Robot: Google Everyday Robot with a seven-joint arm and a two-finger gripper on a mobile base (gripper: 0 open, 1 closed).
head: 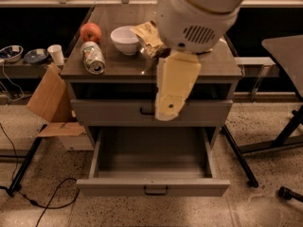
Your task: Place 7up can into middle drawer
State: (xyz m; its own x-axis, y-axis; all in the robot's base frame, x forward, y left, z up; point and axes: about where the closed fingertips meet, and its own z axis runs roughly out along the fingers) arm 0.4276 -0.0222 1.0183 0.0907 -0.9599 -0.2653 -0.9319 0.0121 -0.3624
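Observation:
The 7up can (93, 57) lies on its side on the left part of the cabinet top (113, 70), its silver end facing me. The middle drawer (151, 187) is pulled wide open below, and its inside shows nothing in it. The identical drawer front above it (109, 111) is shut. My gripper is in view by the snack bag. My arm shows too: a big white joint (199, 13) and a cream link (173, 86) hang in front of the cabinet's middle, to the right of the can.
A red apple (90, 32), a white bowl (124, 39) and a crumpled snack bag (147, 37) sit on the top near the can. A cardboard box (47, 96), a paper cup (56, 54) and dishes (10, 52) are at left. A stand's legs (284, 136) are at right.

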